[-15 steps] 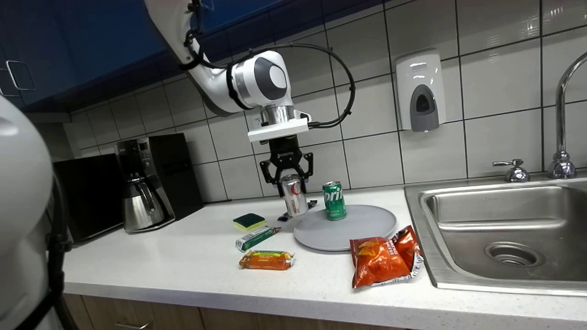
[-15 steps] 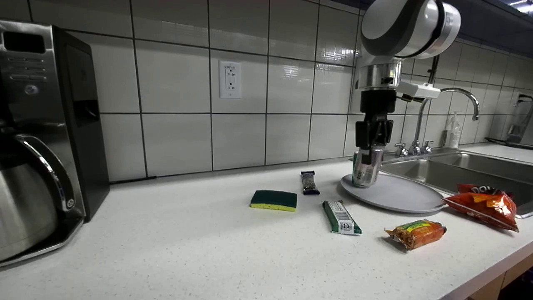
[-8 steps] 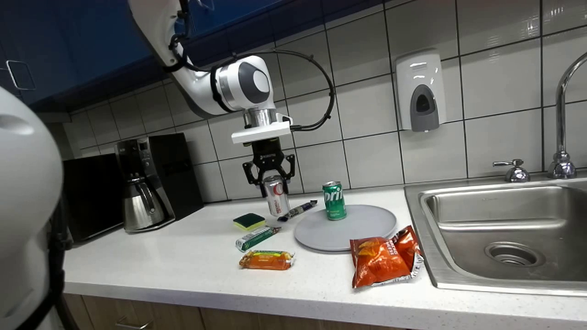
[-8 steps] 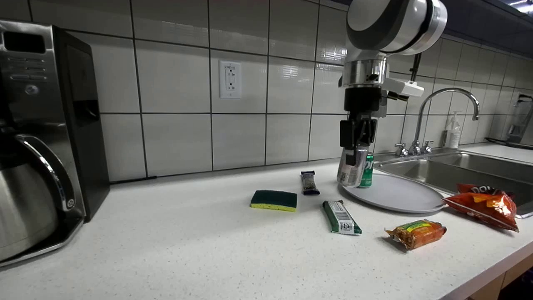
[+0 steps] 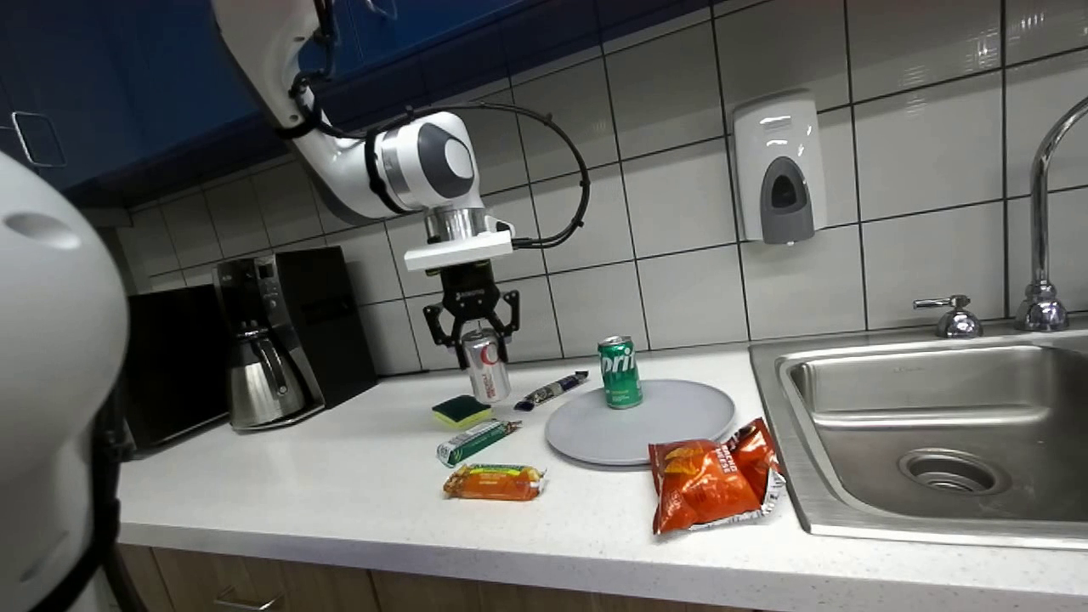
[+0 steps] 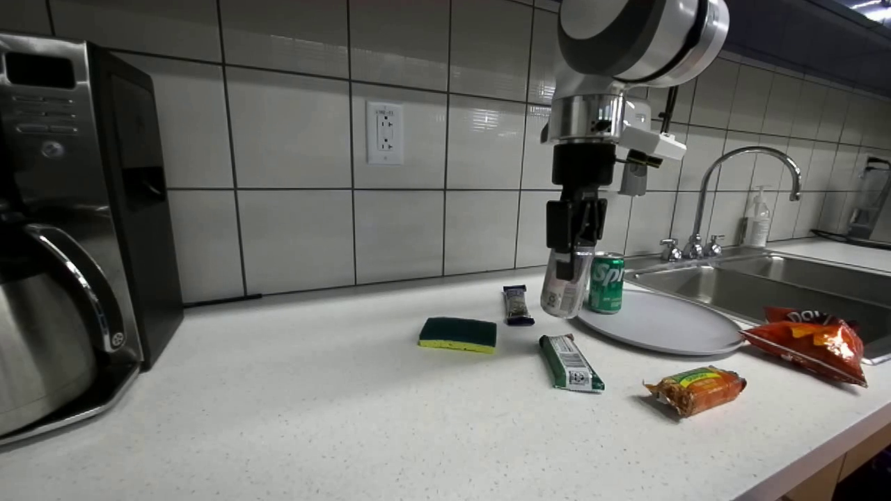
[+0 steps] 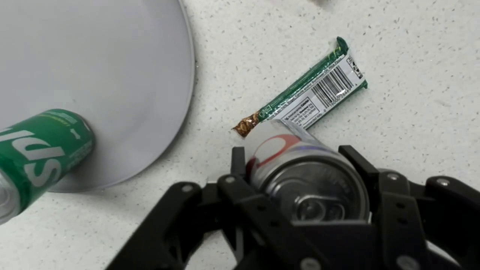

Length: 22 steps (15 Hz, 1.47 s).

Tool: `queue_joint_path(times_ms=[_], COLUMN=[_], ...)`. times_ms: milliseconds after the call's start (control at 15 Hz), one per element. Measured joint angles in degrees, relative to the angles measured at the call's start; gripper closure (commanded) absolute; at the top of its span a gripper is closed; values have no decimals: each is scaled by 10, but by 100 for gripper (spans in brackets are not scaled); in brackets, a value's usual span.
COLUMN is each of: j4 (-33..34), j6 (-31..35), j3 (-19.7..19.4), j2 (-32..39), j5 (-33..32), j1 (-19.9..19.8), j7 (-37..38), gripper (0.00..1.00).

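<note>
- Silver can [image 5: 487, 374]: we see the hand [image 7: 298, 161] pinching its sides, can leaning, apparently above the tabletop [image 6: 278, 417].
- It now hangs farther from the grey plate [image 5: 586, 435] than moments ago, nearer the sponge [image 5: 461, 410].
- Green can [image 5: 620, 372] stands on the plate.
- We judge the carry is leaving the plate; set-down still pending.
</note>
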Motion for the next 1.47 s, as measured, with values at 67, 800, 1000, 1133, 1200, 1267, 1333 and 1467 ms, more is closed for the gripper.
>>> queue_joint_path(times_ms=[67,800,1000,1133,1200,1267,1333,1467], j4=[0,0,0,0,0,0,0,0], j6=[0,-1,-1,-2,-2,-2,-3,-4], j3=[3,35,43,47,49,52,53,58], j2=[0,11,14,16,16,16,16,16], j5=[0,23,25,26,26,27,27,29], j1=[3,26,30,33,34,36,38,40], j7=[-2,-35,-44,-47,-48,-50,-52,-59], gripper=[62,62,62,62,62,62,62,62])
